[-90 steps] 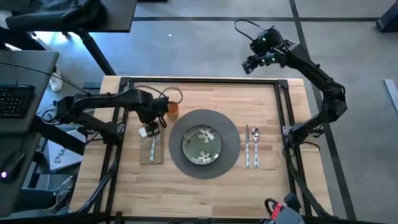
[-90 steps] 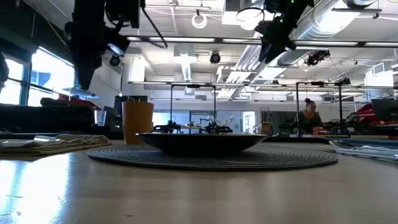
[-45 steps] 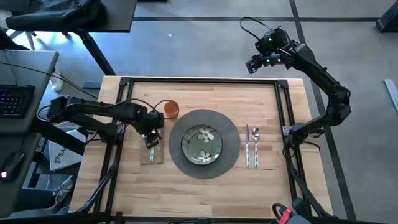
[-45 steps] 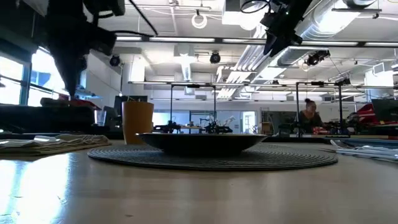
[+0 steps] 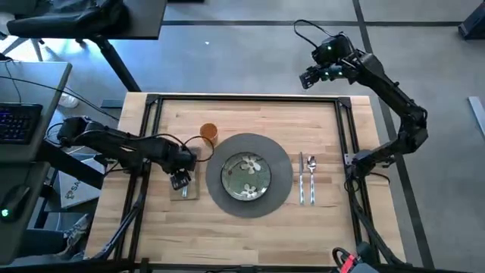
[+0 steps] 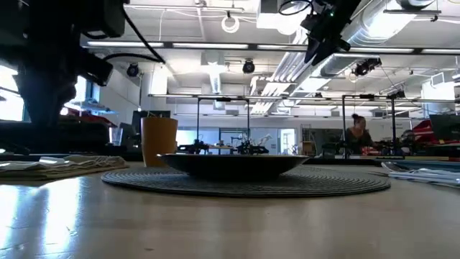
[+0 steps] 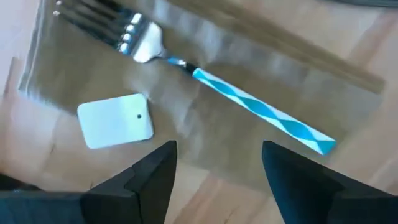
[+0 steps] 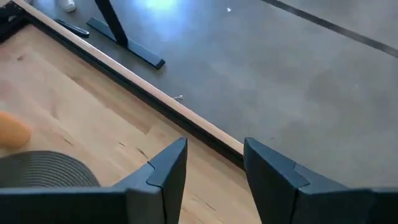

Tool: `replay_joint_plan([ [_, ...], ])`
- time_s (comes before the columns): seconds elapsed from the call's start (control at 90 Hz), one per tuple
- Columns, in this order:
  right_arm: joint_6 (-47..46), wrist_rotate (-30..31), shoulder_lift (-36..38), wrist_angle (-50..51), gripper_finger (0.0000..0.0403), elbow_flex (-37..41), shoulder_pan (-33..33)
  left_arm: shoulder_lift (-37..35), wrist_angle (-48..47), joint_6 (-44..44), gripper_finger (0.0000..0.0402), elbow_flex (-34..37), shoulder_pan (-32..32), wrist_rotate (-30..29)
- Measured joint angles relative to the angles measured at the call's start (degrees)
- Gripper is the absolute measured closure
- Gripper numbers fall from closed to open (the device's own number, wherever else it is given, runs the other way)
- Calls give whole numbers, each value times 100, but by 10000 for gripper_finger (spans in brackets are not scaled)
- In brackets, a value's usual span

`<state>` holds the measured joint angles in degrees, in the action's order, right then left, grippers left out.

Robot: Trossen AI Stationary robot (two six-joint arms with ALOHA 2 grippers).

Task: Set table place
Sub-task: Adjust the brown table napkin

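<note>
Left end effector (image 5: 180,180) sat low over the napkin (image 5: 184,186) in the high view, w/ the left arm reaching in from the surface's (image 5: 250,235) left edge. You'd see it had come down and toward the near side vs a sec earlier, when it hovered higher, beside the orange cup (image 5: 208,134). Placemat (image 5: 282,155), green plate (image 5: 247,174), knife (image 5: 301,178) and spoon (image 5: 311,177) hadn't shifted. Right end effector (image 5: 313,76) was parked past the far edge, over the floor, barely changed.

Low view: left arm's dark bulk filled the top-left corner, lower and further left than before; the end effector itself wasn't clear there. Cup (image 6: 159,141), plate (image 6: 233,165) and placemat (image 6: 316,183) stood as they were; napkin (image 6: 54,167) lay flat at left.

Left wrist view: left end effector (image 7: 216,168) was wide open, holding nothing, touching nothing you could see. Fork (image 7: 205,81), w/ a blue-striped handle, lay loose and diagonal on the napkin (image 7: 261,68); a small white tag (image 7: 116,120) lay just beside its tines.

Right wrist view: right end effector (image 8: 213,168) was partly open and empty, over the surface's (image 8: 74,106) far edge.

My read: fork was already delivered, so the place looked essentially set; only clearing the arm remained.
</note>
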<state>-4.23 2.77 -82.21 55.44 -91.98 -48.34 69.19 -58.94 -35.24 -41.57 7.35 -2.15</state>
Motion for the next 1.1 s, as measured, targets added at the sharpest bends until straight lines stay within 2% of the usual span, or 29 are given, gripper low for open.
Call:
replay_joint_plan([
  [0.189,-35,0,8,2,265,0,0,0,315,230,261,77,0,103],
  [0.533,-89,0,17,2,265,0,0,0,339,567,393,109,-6,79],
  [0.756,-89,0,17,4,265,0,0,3,787,663,401,673,-140,552],
  [0.878,-89,0,15,4,265,0,0,2,855,712,401,716,-224,333],
  [1.1,-131,-1,16,6,265,0,0,59,1155,1237,401,713,-533,279],
])
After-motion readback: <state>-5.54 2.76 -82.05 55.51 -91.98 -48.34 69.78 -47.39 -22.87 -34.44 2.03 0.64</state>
